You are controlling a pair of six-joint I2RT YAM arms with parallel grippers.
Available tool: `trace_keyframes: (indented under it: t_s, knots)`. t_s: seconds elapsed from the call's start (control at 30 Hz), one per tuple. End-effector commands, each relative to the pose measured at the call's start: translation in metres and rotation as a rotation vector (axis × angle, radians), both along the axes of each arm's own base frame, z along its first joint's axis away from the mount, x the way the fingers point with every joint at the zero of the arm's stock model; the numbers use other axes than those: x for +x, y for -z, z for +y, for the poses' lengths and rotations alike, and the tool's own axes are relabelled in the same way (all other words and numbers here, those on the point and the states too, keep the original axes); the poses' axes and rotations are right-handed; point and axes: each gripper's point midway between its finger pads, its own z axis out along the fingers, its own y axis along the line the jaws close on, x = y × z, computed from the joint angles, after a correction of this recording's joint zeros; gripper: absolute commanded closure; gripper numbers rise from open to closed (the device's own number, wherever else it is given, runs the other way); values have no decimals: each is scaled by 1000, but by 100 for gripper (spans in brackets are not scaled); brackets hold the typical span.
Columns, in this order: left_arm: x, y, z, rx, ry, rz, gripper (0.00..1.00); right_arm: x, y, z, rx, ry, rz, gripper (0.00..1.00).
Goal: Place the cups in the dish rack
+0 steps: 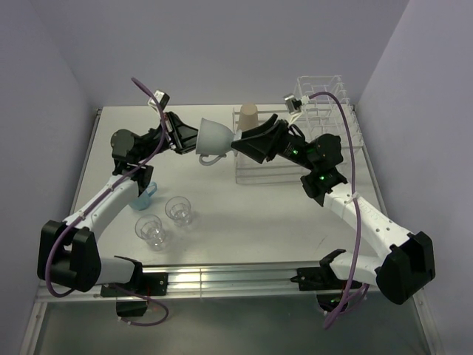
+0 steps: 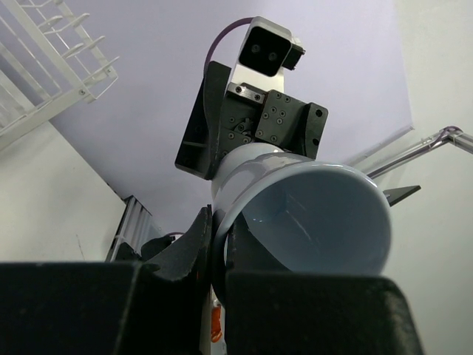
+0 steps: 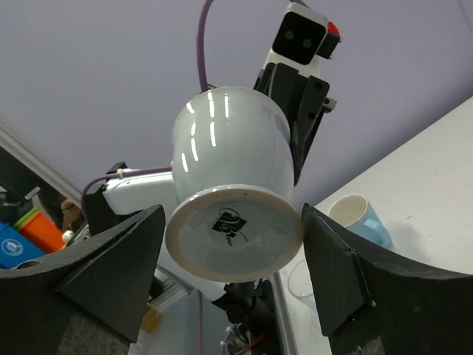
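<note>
The handled mug (image 1: 214, 135) is held clear of the tabletop (image 1: 244, 222) by its rim, which is clamped in the closed left gripper (image 1: 189, 137). Its base is turned toward the right gripper (image 1: 242, 143), whose jaws are spread wide on either side of that base and are not seen to touch it. Just beyond the right gripper, the tan paper cup (image 1: 249, 117) is seen in the dish rack (image 1: 325, 100). Below the left gripper, a clear tumbler (image 1: 179, 210), a second tumbler (image 1: 151, 231) and the small light blue cup (image 1: 145, 197) are seen on the tabletop.

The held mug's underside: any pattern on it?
The mug has a pale base with a small dark logo; right wrist view.
</note>
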Motion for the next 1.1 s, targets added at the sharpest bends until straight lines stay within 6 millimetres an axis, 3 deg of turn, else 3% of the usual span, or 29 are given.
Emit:
trace_keyframes:
  t_s: [0.0, 0.47, 0.6, 0.8, 0.9, 1.03, 1.07]
  knots:
    - [-4, -35, 1, -60, -29, -121, 100, -14, -16, -1, 39, -42, -62, 19]
    - [1, -33, -2, -67, -23, -112, 100, -19, -16, 4, 34, -64, -57, 19]
    - [2, -31, -3, -67, -22, -107, 100, -19, -14, 5, 30, -68, -52, 27]
    - [3, -30, -3, -72, -20, -104, 100, -21, -13, 5, 32, -68, -50, 47]
    - [4, -29, -3, -71, -20, -102, 100, -21, -12, 4, 29, -65, -48, 64]
    - [5, -24, -4, -52, -24, -98, 98, -23, -17, 2, 31, -58, -52, 100]
    - [6, -23, -5, -48, -28, -99, 95, -23, -17, 2, 28, -56, -47, 100]
